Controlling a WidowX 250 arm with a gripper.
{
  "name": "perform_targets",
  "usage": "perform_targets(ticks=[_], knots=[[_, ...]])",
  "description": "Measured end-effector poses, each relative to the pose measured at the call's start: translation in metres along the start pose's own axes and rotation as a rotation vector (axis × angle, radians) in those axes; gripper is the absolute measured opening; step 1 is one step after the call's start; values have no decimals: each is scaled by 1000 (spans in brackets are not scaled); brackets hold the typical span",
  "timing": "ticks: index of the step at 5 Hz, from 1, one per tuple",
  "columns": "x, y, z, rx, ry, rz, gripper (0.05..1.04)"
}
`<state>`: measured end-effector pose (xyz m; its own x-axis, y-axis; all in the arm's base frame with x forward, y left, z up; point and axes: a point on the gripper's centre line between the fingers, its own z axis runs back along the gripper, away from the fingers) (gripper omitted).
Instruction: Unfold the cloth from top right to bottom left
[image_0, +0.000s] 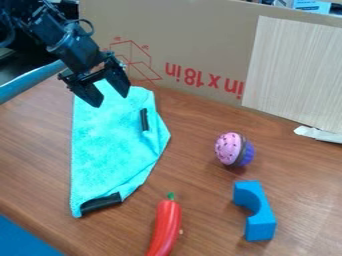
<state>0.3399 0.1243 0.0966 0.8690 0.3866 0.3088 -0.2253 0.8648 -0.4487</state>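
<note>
Where the table (207, 240) comes nearest, the red toy pepper (165, 227) lies near the cloth's close end. A little past it, well apart, sits the blue block (260, 212); farther back, the toy cupcake (231, 149). Your cloth (110, 142) lies folded, long and tapering, a dark strip (101, 203) at its near corner. Your end effector (111, 100) hangs at its far end, fingers apart, probably placed there because you want the top corner first. Behind, upright cardboard (200, 55) likely serves as a backstop.
</note>
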Motion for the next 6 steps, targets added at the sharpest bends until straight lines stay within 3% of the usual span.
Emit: perform_targets(ticks=[2, 5, 6], knots=[[-6, 7, -14, -9, 38, 30, 1001], [-3, 0, -30, 10, 20, 15, 1001], [-6, 1, -35, 9, 37, 28, 1001]])
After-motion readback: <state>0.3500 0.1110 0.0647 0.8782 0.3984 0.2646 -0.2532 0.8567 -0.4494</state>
